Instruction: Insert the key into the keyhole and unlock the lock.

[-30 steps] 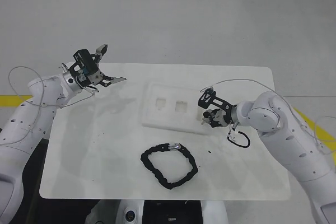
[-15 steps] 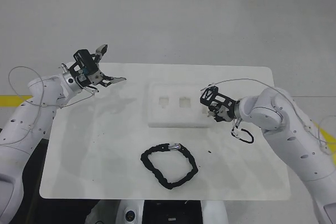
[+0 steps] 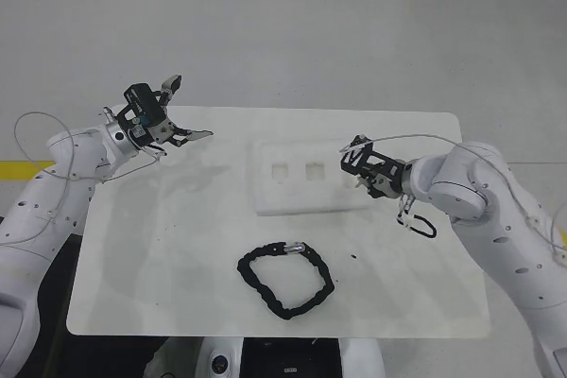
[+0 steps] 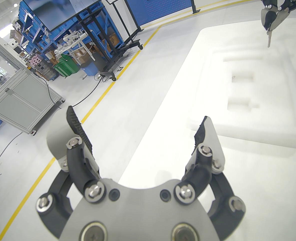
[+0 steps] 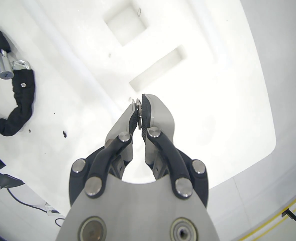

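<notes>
A black fabric-covered chain lock (image 3: 283,279) lies looped on the white table (image 3: 170,274), its silver lock cylinder (image 3: 294,249) at the far side of the loop; the cylinder (image 5: 3,66) faces the right wrist camera. My right gripper (image 5: 137,112) is shut on a small silver key (image 5: 138,108), held above the right end of the white foam tray (image 3: 302,178). From the left wrist view the key (image 4: 269,39) hangs blade down from that gripper. My left gripper (image 3: 191,135) stands open and empty above the table's far left corner, well away from the lock.
The foam tray (image 5: 163,38) has three rectangular recesses and sits at the middle back of the table. A black carabiner (image 3: 418,224) hangs from the right arm. Small dark specks (image 5: 64,133) lie on the table near the lock.
My right gripper has lifted with the key and is still above the foam tray's right end. The left arm has not moved.
</notes>
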Available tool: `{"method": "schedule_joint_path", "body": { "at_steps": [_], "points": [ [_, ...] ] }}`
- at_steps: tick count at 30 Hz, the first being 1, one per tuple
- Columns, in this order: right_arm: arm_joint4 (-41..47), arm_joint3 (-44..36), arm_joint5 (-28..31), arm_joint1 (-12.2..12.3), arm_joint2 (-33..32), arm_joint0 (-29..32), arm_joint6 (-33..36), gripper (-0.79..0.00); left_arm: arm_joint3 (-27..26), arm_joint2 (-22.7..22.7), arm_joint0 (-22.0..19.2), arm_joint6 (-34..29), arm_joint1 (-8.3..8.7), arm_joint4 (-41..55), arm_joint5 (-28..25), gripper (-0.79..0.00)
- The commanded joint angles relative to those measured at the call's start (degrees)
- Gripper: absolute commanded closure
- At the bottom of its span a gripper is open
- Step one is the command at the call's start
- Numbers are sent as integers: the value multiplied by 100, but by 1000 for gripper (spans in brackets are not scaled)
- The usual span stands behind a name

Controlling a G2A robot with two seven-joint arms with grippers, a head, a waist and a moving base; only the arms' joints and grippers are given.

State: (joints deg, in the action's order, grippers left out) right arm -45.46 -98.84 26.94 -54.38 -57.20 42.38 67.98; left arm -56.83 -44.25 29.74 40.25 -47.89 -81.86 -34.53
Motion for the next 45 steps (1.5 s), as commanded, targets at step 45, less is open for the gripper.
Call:
{"method": "schedule_joint_path", "body": {
  "at_steps": [45],
  "points": [
    [2570,0,961,502,-2064,729,-135,0,-1537,12,507,-110,102,-584,-1103,-785]
  ]
}}
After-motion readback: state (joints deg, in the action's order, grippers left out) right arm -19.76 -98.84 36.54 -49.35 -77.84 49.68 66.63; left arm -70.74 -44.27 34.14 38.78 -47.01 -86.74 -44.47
